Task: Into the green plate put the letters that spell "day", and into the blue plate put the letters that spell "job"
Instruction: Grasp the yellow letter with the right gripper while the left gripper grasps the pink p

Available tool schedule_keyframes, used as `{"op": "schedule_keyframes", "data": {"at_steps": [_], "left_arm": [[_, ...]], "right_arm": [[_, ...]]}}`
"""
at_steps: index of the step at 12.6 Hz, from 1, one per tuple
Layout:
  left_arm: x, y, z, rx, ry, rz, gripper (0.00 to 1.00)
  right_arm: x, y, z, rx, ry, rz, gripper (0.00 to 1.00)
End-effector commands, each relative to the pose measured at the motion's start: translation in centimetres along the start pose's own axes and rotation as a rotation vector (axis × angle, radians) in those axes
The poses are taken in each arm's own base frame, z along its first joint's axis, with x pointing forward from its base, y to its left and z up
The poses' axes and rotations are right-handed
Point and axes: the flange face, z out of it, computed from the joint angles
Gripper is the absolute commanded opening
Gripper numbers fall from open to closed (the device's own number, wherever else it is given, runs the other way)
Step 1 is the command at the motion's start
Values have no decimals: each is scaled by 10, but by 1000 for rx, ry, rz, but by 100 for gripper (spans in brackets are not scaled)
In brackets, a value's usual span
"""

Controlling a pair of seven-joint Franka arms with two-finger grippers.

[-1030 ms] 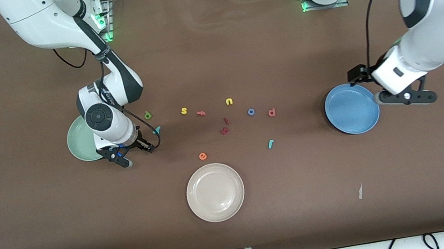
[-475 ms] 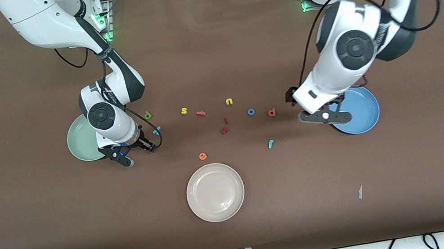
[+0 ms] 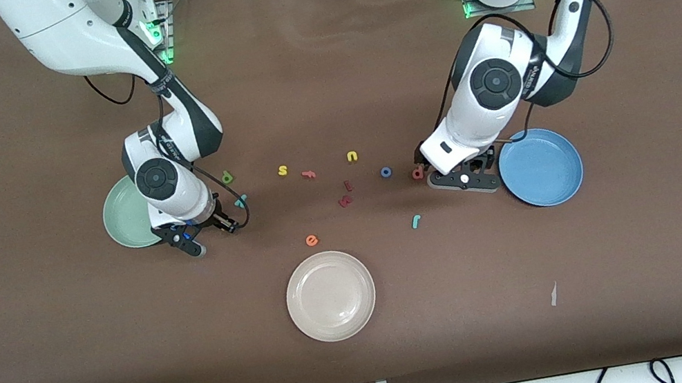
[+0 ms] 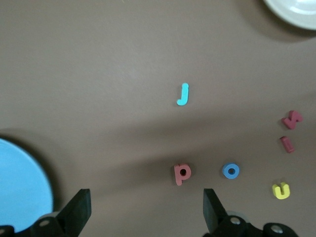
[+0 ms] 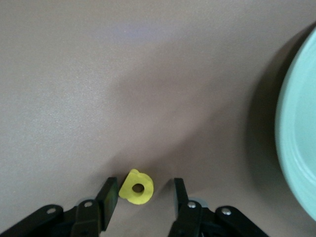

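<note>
My right claw [image 5: 141,197], partly open, brackets the yellow "a" [image 5: 136,187] low in frame; my left claw [image 4: 145,210] hangs spread wide, empty, over the pinkish-red "b" [image 4: 182,173].

Open left tool [image 4: 145,210] over pinkish-red "b" [image 4: 182,173], beside blue "o" [image 4: 230,171]

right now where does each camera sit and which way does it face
front view: high across the table, facing both arms and all three plates.
left wrist view: on the left arm, looking down past its open jaws at the pinkish-red b, also in the front view.
right wrist view: on the right arm, looking down; the yellow a lies between its jaws beside the green plate.
</note>
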Motion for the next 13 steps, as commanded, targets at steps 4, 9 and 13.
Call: {"op": "schedule_keyframes", "data": {"at_steps": [4, 9, 13], "left_arm": [[-6, 23, 65, 46, 21, 14, 100], [-9, 39, 100, 111, 24, 24, 98], [-17, 54, 115, 95, -7, 34, 92]], "right_arm": [[-1, -4, 3, 10, 1, -9, 8], [5, -10, -24, 3, 3, -55, 0], [26, 13, -84, -90, -48, -117, 0]]}}
